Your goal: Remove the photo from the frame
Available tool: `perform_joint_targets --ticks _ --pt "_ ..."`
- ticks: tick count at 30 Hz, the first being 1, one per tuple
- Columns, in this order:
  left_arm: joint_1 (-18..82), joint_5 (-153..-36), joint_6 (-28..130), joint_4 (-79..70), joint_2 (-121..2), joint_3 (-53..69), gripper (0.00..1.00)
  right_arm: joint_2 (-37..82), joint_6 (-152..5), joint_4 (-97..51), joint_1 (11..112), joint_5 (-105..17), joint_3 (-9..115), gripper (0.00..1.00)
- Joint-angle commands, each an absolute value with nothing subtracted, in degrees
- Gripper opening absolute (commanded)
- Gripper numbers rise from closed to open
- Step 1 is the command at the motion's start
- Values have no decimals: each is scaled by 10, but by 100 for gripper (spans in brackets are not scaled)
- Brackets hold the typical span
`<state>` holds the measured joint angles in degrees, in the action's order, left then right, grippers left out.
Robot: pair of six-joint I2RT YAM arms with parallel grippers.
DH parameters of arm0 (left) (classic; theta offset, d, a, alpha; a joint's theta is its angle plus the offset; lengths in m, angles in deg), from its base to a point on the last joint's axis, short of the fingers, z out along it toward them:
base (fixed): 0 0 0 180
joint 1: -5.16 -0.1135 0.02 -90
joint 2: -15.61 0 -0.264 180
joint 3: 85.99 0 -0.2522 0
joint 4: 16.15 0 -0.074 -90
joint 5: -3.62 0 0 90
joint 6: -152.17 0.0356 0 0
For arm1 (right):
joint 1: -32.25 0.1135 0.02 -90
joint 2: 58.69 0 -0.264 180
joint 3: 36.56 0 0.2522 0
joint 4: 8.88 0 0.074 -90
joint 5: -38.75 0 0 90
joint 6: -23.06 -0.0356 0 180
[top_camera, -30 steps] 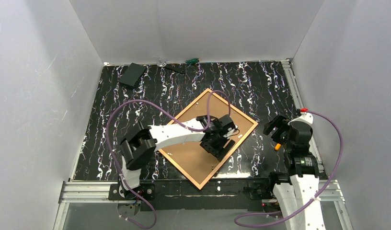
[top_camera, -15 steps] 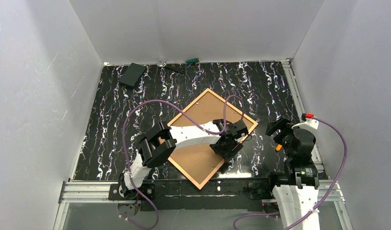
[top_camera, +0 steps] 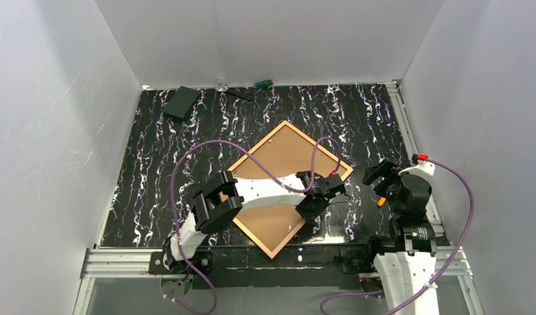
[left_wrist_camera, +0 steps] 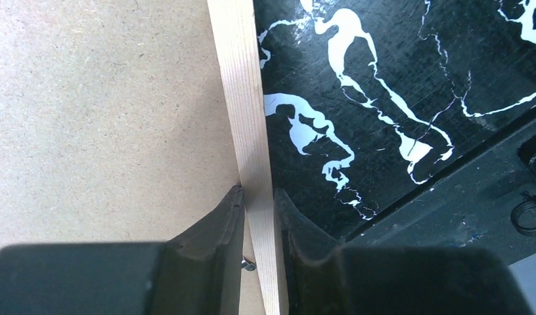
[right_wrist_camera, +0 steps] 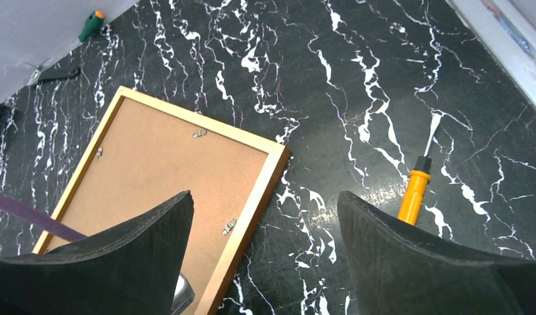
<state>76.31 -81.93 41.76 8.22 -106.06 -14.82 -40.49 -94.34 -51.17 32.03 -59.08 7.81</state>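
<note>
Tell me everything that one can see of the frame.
The frame is a thin rectangle of pale wooden rails, lying flat, back up, on the black marbled table, turned like a diamond. The brown board back of the photo fills it, with small metal clips along the edges. The left gripper pinches its near right rail.

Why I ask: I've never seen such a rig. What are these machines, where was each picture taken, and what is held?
Two robot arms stand at a black marbled table. One picture looks down from above; the others come from cameras on each wrist. The frame lies face down, so the photo shows only its brown board back. An orange-handled screwdriver lies nearby. The left gripper pinches the frame's rail; the right gripper hangs open, empty.
</note>
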Motion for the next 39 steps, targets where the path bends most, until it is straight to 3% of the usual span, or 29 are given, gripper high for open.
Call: perform_joint_targets --ticks 1,12,16,21,24,30,34,39 --pt "757 -772 454 169 -1034 -95 0 -366 -940 -479 322 -563 75 87" --pt "651 -948 508 242 -791 75 0 -158 -915 -468 323 -447 114 88" --pt "624 -958 489 289 -740 89 0 -64 -878 -453 414 -419 143 88" --pt "599 -961 482 313 -681 109 0 -78 -806 -429 654 -645 158 88" --pt "587 -965 485 327 -649 113 0 -147 -738 -372 722 -662 126 88" --pt "573 -968 498 345 -588 119 0 -225 -516 -314 811 -557 76 88" --pt "567 -968 506 349 -563 126 0 -187 -320 -300 890 -578 83 94" --pt "561 -973 506 348 -549 131 0 -96 -178 -282 902 -543 128 94"
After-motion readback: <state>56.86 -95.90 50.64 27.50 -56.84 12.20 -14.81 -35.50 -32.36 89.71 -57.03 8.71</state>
